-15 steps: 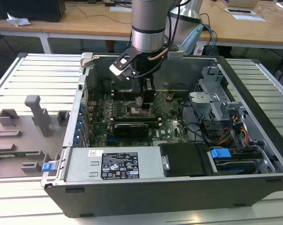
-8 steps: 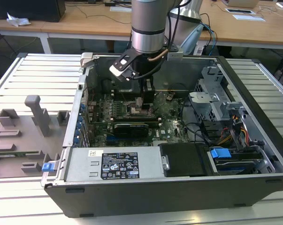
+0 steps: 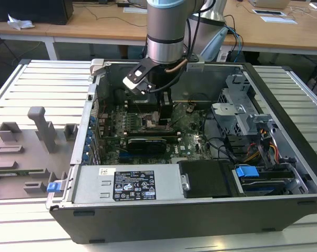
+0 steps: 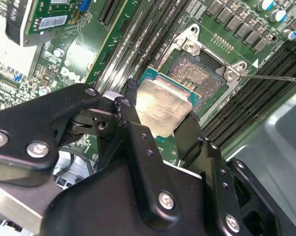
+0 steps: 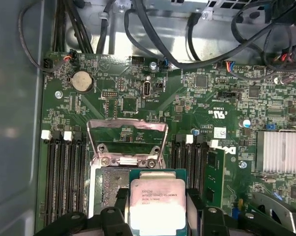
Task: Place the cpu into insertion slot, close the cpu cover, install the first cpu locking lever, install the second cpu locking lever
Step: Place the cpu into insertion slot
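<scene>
cpu (image 4: 163, 107) in gripper (image 4: 159, 117) above insertion slot (image 4: 201, 73)

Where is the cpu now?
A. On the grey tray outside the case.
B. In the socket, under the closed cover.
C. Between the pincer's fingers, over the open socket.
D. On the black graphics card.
C: in the second wrist view the pincer grips the cpu over the insertion slot; in the first wrist view the cpu cover stands raised.

Worktop (image 3: 48, 84), pale ribbed metal. Carries: one open computer case (image 3: 174, 223), laid flat; one grey parts fixture (image 3: 16, 157), at the exterior view's left.
</scene>
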Action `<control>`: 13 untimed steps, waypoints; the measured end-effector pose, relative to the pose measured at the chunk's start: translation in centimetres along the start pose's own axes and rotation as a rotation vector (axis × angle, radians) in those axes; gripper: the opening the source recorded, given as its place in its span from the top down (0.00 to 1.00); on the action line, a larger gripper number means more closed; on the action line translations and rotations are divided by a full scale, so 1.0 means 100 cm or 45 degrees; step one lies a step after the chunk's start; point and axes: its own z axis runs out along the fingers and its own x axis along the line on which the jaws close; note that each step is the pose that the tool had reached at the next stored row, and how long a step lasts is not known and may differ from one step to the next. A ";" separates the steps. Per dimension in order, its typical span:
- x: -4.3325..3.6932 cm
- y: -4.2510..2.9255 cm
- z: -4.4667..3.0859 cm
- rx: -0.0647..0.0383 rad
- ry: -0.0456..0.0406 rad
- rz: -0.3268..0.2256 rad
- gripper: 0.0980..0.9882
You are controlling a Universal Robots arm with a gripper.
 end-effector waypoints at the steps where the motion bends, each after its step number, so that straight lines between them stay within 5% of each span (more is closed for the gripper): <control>1: 0.0001 -0.0001 0.0014 0.000 0.000 0.000 0.50; 13: 0.0146 -0.0099 0.0106 0.000 0.000 0.004 0.50</control>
